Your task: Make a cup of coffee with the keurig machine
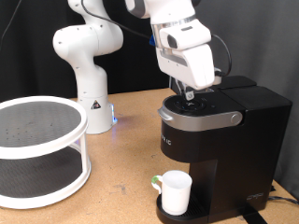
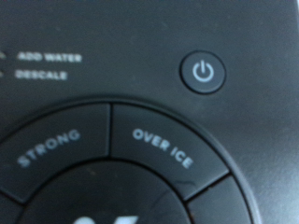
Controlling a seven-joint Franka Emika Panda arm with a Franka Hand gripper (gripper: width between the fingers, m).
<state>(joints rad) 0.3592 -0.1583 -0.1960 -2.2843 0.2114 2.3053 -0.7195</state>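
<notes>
The keurig machine (image 1: pixel 222 140) stands on the wooden table at the exterior view's right, its grey-silver lid handle (image 1: pixel 198 118) down. The white cup (image 1: pixel 175 191) sits on the drip base under the spout, handle toward the exterior view's left. My gripper (image 1: pixel 190 96) is straight above the machine's top, its dark fingertips right at the button panel. The wrist view is filled with that panel at very close range: the round power button (image 2: pixel 203 72), the "STRONG" button (image 2: pixel 51 149) and the "OVER ICE" button (image 2: pixel 163 147). No fingers show there. No pod is in view.
A white round two-tier rack (image 1: pixel 70 140) stands at the exterior view's left. The arm's white base (image 1: pixel 89 70) is behind it, near the table's back edge. A dark cable (image 1: pixel 280 196) lies at the machine's right foot.
</notes>
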